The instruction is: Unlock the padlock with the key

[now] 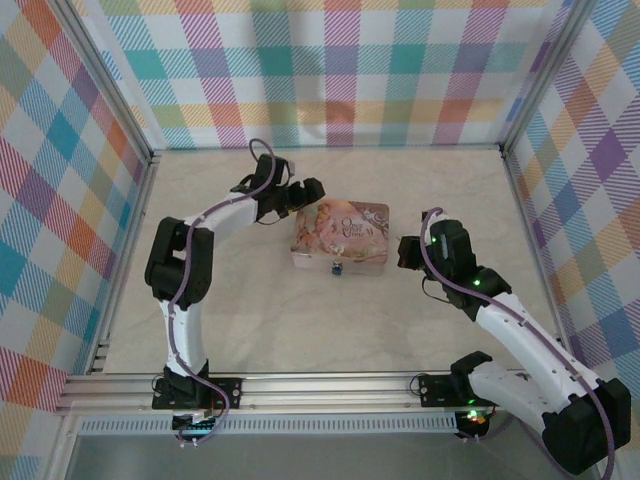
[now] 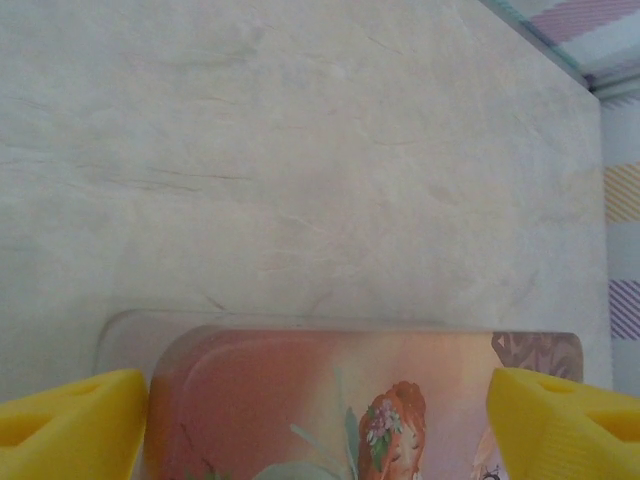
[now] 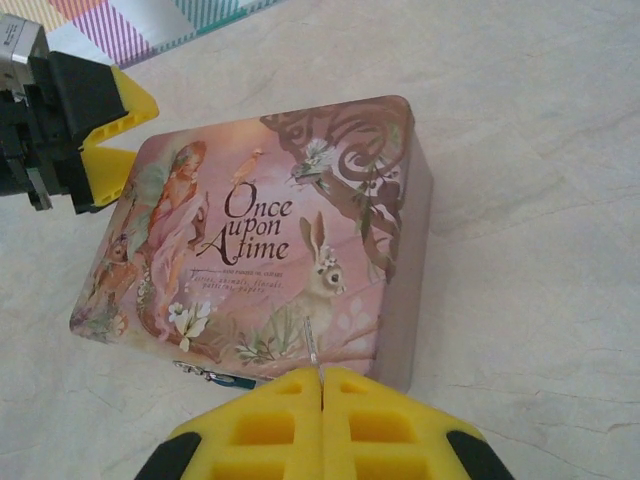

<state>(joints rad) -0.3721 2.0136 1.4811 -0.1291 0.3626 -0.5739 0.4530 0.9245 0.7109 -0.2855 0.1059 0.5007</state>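
The pink rectangular tin box (image 3: 250, 230), printed with a fairy and a rabbit, reads "Once upon A time" on its lid; the smaller line beneath is too fine to read. The tiny blue padlock (image 1: 337, 268) sits against the middle of the tin's near side. The right gripper (image 3: 322, 395) has its yellow fingers pressed together, pinching the slim grey metal key (image 3: 312, 345), whose tip lies over the lid's near edge. The left gripper (image 2: 318, 400) has its fingers spread across the tin's far-left end.

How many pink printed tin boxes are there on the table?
1. The pink rectangular printed tin box lies mid-table, with the open left gripper at its far-left corner and the right gripper, shut on the slim grey key, to its right. I see no second one.
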